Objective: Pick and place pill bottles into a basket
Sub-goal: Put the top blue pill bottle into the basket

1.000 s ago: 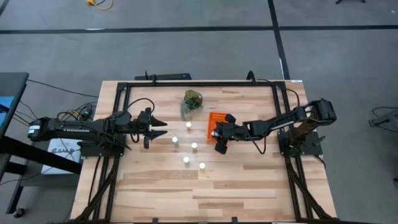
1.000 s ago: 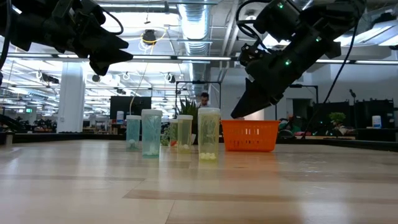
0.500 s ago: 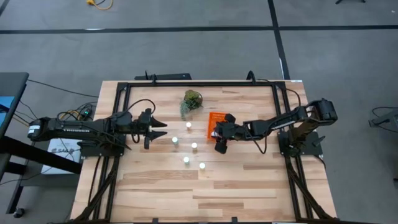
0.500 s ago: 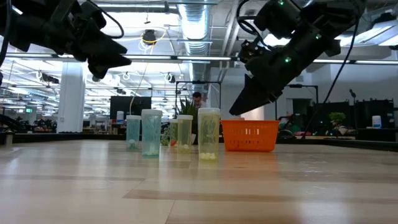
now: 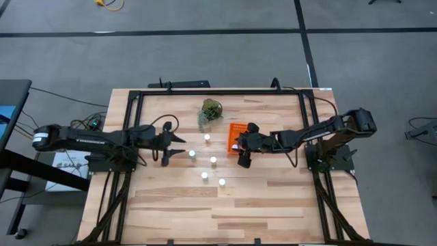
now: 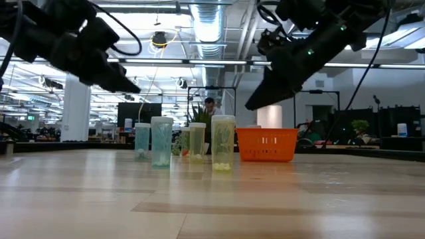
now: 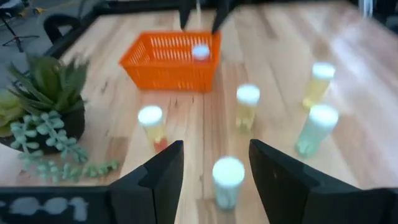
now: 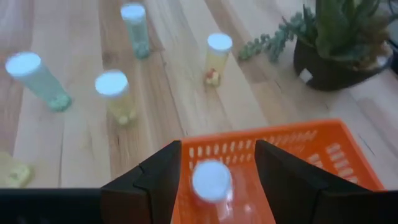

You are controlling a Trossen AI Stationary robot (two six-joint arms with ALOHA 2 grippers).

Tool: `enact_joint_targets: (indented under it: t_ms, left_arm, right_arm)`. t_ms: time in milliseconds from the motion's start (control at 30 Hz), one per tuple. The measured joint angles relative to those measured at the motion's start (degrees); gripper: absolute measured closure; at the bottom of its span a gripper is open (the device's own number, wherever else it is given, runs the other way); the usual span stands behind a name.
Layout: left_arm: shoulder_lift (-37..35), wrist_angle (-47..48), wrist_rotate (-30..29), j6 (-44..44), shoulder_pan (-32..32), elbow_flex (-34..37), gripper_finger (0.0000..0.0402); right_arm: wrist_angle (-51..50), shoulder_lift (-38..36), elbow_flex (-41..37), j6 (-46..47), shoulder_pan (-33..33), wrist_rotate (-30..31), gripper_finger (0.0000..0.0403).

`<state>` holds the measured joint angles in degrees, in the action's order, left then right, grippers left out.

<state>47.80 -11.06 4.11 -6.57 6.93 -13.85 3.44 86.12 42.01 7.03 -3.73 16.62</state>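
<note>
The right gripper [image 8: 214, 155] hangs over the orange basket [image 5: 236, 136], fingers apart, and one pill bottle [image 8: 211, 182] sits in the basket below them. Five more pill bottles [image 5: 213, 160] stand on the counter [image 5: 273, 198] beside the basket (toward the left arm). The left gripper [image 5: 179, 147] hovers beyond them, fingers apart and empty.

Two dark, near-black jointed arms, left arm [image 5: 89, 139] bearing pale lettering along its long link, right arm [image 5: 321, 128] slimmer with a rounded joint housing, black cables looped beside both, small green lights on one arm in the low view, matte black tapered fingers [image 7: 163, 174]
</note>
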Motion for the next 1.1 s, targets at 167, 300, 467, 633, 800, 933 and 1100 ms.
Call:
enact_joint_targets:
  t_ms: [167, 300, 467, 633, 800, 933, 1100]
  left_arm:
    - [6.04, -2.52, 0.06, -3.01, -0.01, 0.0, 0.023]
    - [10.22, -6.37, 0.06, -3.18, 0.01, 0.0, 0.023]
    - [14.29, -7.67, 0.86, -2.21, 0.01, 0.0, 0.023]
    - [17.28, -10.14, 4.36, -1.8, 0.01, 0.0, 0.023]
    - [18.71, -10.91, 4.63, -1.96, 0.01, 0.0, 0.023]
    - [18.71, -10.76, 4.63, -2.22, 0.01, 0.0, 0.023]
    - [18.72, -10.75, 4.63, -3.89, 0.01, 0.0, 0.023]
  right_arm:
    - [-1.39, -2.01, -0.1, -0.02, -0.02, -0.01, 0.0205]
    - [-1.83, -3.02, -0.1, -0.01, -0.02, 0.0, 0.0205]
    - [-2.07, -3.09, -0.08, 0.02, -0.02, -0.07, 0.0205]
    - [-3.14, -3.07, -0.08, 0.04, -0.02, -0.12, 0.0205]
    - [-3.08, -3.05, -0.08, 0.03, -0.04, -0.2, 0.0207]
    - [-3.08, -3.03, -0.08, 0.04, -0.09, -0.21, 0.0209]
    - [-3.08, -3.01, -0.08, 0.02, -0.76, -0.17, 0.0209]
